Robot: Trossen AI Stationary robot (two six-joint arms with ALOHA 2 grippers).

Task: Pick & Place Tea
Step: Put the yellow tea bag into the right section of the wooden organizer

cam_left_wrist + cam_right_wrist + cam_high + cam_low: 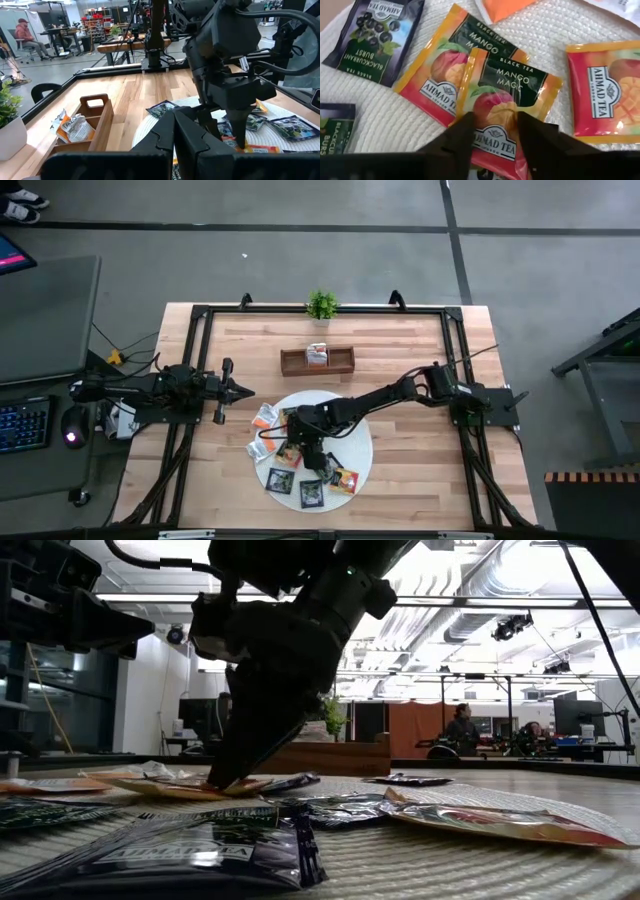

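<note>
Several flat tea sachets lie scattered on the round white woven mat (356, 428). My right gripper (495, 125) slants down over two overlapping orange mango sachets, the upper one (512, 85) lying partly across the lower one (440, 70). Its fingers stand apart, with the upper sachet's near end between them. A black blackcurrant sachet (375, 37) and another mango sachet (607, 90) lie beside them. The wooden tray (290, 362) holds a sachet (317, 355) in its middle compartment. My left gripper (245, 391) waits shut and level at the table's left. My right gripper comes from above, slanting down, and its two fingertips (467, 125) stand on the printed top face of the upper mango sachet, near its one end (495, 137). The jaws are apart, nothing is pinched. The sachet lies flat on the lower sachet and the mat.
A small potted plant (321, 305) stands at the table's far edge behind the tray. More sachets (311, 494) lie on the mat's near side, and two (262, 420) at its left rim. A black metal frame (200, 315) borders the table.
</note>
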